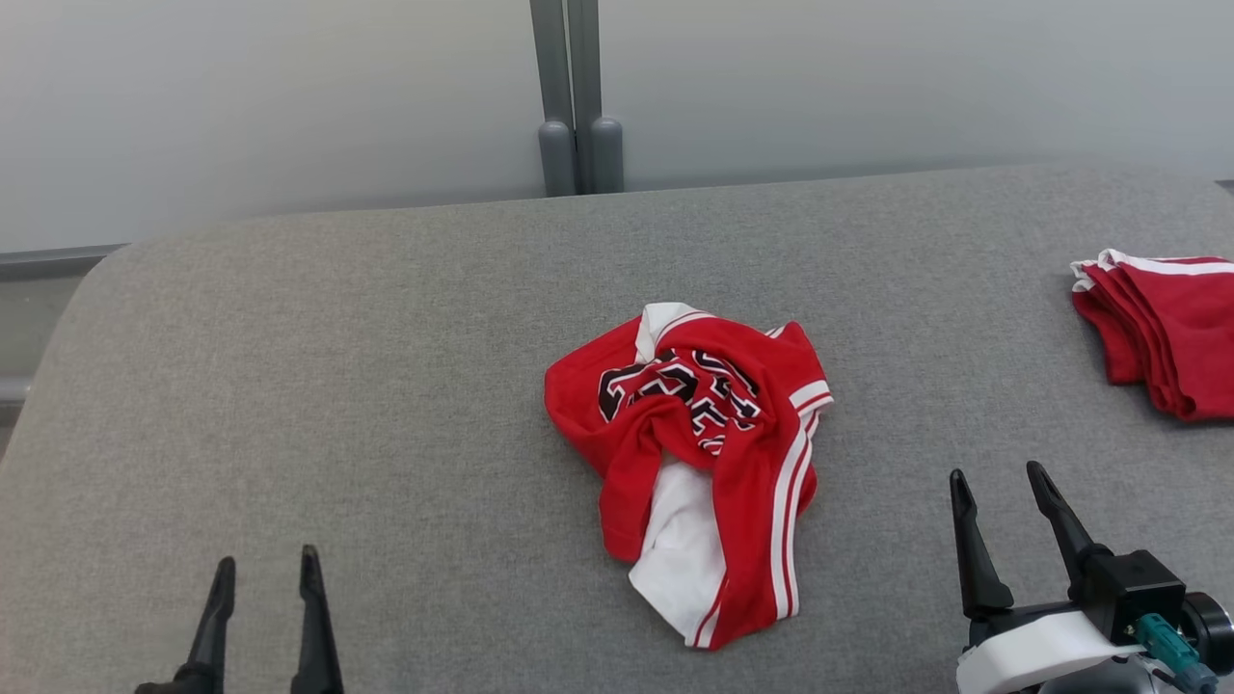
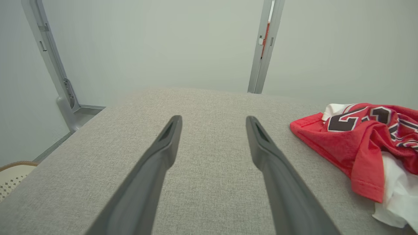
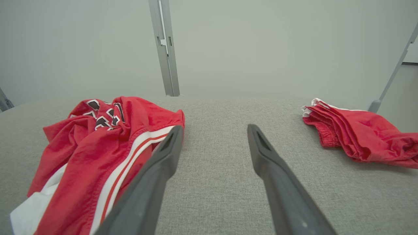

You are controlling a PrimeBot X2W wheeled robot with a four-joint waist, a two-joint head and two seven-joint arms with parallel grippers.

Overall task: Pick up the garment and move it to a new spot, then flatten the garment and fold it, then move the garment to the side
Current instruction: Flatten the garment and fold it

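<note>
Garment (image 1: 694,463) lies crumpled mid-table (image 1: 386,337). Left gripper (image 1: 268,559) and right gripper (image 1: 995,471) both gape wide, holding nothing.

We face a grey fabric surface (image 1: 289,386) with rounded corners, backed by a pale, evenly lit wall (image 1: 241,96) split by a grey metal post (image 1: 576,96).

The worktop (image 1: 289,386) wears a grey woven cloth, matt and coarse-grained. The garment (image 1: 694,424) is soft red-and-white cloth, matt and crumpled. The jaws of the left gripper (image 1: 267,559) and right gripper (image 1: 996,472) look like smooth, dark, matt plastic. The post (image 1: 576,96) looks like smooth grey metal.
</note>
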